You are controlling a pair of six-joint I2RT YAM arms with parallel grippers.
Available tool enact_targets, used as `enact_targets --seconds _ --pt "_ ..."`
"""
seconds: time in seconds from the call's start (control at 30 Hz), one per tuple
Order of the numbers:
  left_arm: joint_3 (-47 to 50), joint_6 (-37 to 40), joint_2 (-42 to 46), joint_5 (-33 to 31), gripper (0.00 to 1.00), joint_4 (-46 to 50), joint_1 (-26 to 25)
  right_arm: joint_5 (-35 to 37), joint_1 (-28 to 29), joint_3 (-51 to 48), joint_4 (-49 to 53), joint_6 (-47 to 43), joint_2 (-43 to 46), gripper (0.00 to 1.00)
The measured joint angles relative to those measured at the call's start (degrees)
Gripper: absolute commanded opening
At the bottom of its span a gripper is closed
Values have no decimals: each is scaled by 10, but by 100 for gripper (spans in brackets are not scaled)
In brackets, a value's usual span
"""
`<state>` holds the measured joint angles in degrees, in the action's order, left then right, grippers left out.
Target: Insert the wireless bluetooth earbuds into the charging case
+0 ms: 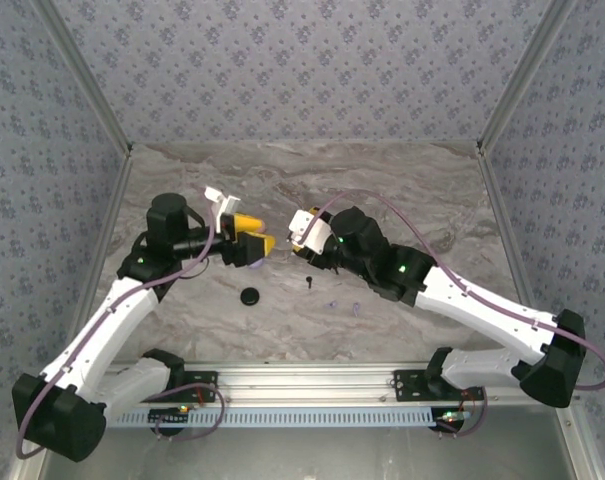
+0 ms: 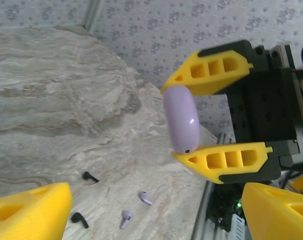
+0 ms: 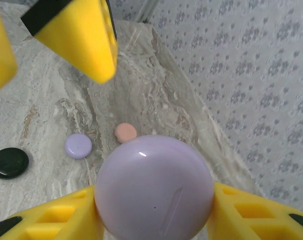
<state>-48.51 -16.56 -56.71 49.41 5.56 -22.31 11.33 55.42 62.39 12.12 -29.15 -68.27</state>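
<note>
- Right gripper: jaws partly closed and clamped on the lavender charging case. One yellow finger presses each side. The case is held up, clear of the marble table.
- Case, right wrist view: a round, glossy, pale lavender dome with one small highlight.
- Case, left wrist view: seen edge-on as a narrow pill shape, standing upright between the two fingertips, with a tiny dark dot near its lower end.
- Left gripper: jaws wide, nothing between them, touching nothing. It faces the right gripper — near the case but apart from it.
- Buds in the left wrist view, nearest first:
  - black earbud and lavender earbud
  - second lavender earbud
  - second black earbud
- Count: four buds — two black, two lavender. All lie loose on the table below the raised grippers, none touching another and none in the case.
- Bud appearance: tiny, each a rounded head with a short stem, lying on its side. The lavender ones match the case in colour.
- Farther out, right wrist view: three flat round discs on the table, all apart from one another.
  - black disc
  - lavender disc
  - pale pink disc, farthest
- Top view: the black disc lies between the arms, with one black earbud to its right, apart from it and far smaller.
</note>
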Motion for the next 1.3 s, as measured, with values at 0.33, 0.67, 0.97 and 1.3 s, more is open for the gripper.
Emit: enact_targets --seconds 0.33,0.67,0.97,1.3 --pt "-33 -1 -54 7 68 -25 -52 -9 14 0 -4 -63 4 52" --pt "-50 -1 -101 10 38 -28 -75 -5 21 -7 -8 -78 2 53" --pt "-58 -4 -106 7 16 -28 -79 -3 17 -6 -3 -72 -2 70" --pt "7 5 -80 -67 3 -151 -92 -213 -127 -42 6 66 108 100"
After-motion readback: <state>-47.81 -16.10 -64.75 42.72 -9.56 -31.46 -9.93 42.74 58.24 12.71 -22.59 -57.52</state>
